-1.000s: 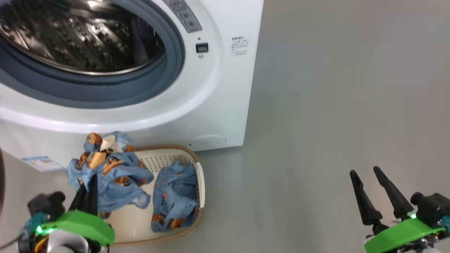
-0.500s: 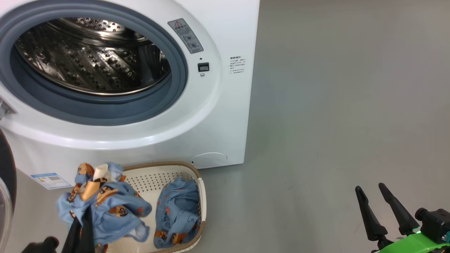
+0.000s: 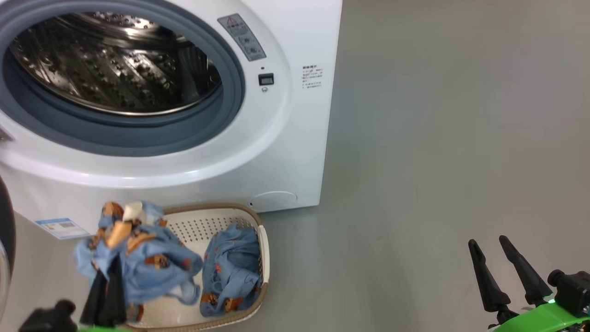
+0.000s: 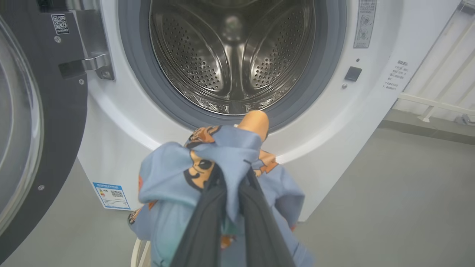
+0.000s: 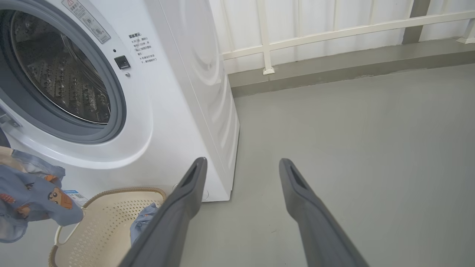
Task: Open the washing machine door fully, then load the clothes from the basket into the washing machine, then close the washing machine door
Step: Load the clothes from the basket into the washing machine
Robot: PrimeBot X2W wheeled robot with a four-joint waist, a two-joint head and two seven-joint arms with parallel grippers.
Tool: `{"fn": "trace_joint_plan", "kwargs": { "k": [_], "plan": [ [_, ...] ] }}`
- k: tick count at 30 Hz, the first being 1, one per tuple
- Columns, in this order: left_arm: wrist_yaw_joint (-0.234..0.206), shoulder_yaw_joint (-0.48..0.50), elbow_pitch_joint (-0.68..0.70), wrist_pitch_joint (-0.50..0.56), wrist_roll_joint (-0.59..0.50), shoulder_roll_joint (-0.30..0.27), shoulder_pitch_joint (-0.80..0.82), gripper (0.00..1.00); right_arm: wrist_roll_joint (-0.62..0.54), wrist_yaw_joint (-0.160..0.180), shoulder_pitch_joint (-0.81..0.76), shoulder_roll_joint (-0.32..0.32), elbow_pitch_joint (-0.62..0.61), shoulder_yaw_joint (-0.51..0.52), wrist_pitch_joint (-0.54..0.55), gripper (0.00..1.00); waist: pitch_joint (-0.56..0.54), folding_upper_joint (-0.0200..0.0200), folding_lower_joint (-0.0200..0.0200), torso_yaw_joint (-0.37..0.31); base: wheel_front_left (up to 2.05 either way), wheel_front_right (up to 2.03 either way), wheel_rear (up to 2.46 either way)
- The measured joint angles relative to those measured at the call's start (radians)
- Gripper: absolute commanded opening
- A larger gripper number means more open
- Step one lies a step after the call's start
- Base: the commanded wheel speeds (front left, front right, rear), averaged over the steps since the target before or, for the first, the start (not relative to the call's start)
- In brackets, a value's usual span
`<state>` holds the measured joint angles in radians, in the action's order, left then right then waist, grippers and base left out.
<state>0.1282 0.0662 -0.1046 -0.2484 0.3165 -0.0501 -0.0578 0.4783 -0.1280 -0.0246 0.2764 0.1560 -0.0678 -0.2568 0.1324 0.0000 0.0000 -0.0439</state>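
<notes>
The washing machine [image 3: 286,152] stands with its steel drum [image 3: 106,64] exposed. The washing machine door [image 4: 44,122] is swung out to the left, and its dark edge [image 3: 5,221] shows in the head view. My left gripper [image 3: 108,276] [image 4: 232,178] is shut on one of the clothes [image 3: 152,258] [image 4: 167,174], a light blue bear-print garment hanging over the basket's left end, below the drum opening. A second garment [image 3: 230,267] lies in the cream basket [image 3: 212,210] before the machine. My right gripper [image 3: 487,240] [image 5: 243,161] is open and empty over the floor at the right.
Bare grey floor [image 3: 438,161] stretches to the right of the machine. A white railing and wall [image 5: 334,33] run behind it. A blue label sticker [image 3: 60,227] sits at the machine's lower left corner.
The head camera has tilted up, so more of the drum shows. The left gripper keeps its hold on the garment, which now looks blurred. The right gripper stays open.
</notes>
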Motion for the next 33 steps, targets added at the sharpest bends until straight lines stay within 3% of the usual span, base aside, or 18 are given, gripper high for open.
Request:
{"fn": "trace_joint_plan", "kwargs": {
  "k": [8, 16, 33],
  "plan": [
    [0.0, -0.023, 0.012, -0.003, 0.006, -0.03, 0.188, 0.0, 0.0, 0.0, 0.044, -0.009, -0.014, -0.001, 0.0, 1.0, 0.068, 0.0, 0.0, -0.005, 0.0, 0.0, 0.0],
    [0.0, 0.007, -0.053, -0.007, 0.004, -0.062, 0.49, 0.0, 0.0, 0.0, 0.112, -0.022, -0.022, -0.01, 0.0, 1.0, 0.157, 0.0, 0.0, -0.02, 0.0, 0.0, 0.0],
    [0.0, 0.037, -0.646, -0.008, -0.034, -0.18, 1.088, 0.0, 0.0, 0.0, 0.257, -0.067, -0.038, -0.059, 0.0, 1.0, 0.352, 0.0, 0.0, -0.124, 0.0, 0.0, 0.0]
  ]
}}
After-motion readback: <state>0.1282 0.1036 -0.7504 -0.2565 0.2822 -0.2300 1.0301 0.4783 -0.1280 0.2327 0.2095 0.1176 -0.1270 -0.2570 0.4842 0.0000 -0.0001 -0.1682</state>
